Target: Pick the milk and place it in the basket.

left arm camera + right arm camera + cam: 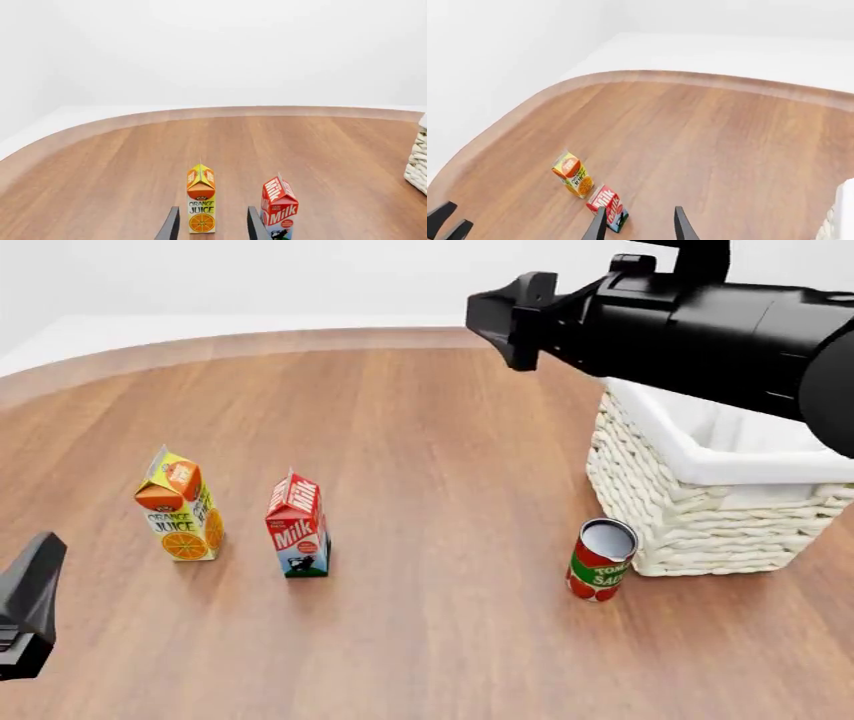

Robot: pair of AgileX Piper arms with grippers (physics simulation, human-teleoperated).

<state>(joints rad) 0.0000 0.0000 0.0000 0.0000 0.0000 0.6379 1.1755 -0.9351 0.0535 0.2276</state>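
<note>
The milk (pixel 298 526) stands upright on the wooden table (pixel 441 440), left of the middle, with its red gable top up and the white lettering facing the near side. Just to its left, apart from it by a small gap, stands the juice (pixel 178 504), also upright. The basket (pixel 714 495) sits well to the right of both cartons, its white liner folded over the woven rim, and a red can (pixel 602 559) stands upright just beside the basket's near left corner; whether the can touches the wicker cannot be told. The left gripper (pixel 212 225) is low at the near left of the table, on the near side of the cartons and touching neither; in the front view only a dark tip of it (pixel 30 605) shows at the left edge. In the left wrist view its two fingers stand apart, moderately wide, with nothing held between them: the juice (pixel 201 199) lines up with the gap but lies beyond the fingertips, and the milk (pixel 279 208) shows just outside one finger. The right arm (pixel 694 325) hangs high over the far right of the table, above the basket's far left part, pointing left. In the right wrist view the right gripper (pixel 638 225) also has its fingers spread apart and empty, looking down on the milk (pixel 607 205) and juice (pixel 573 175) far below, with the left gripper's tips (pixel 445 220) at one corner.
</note>
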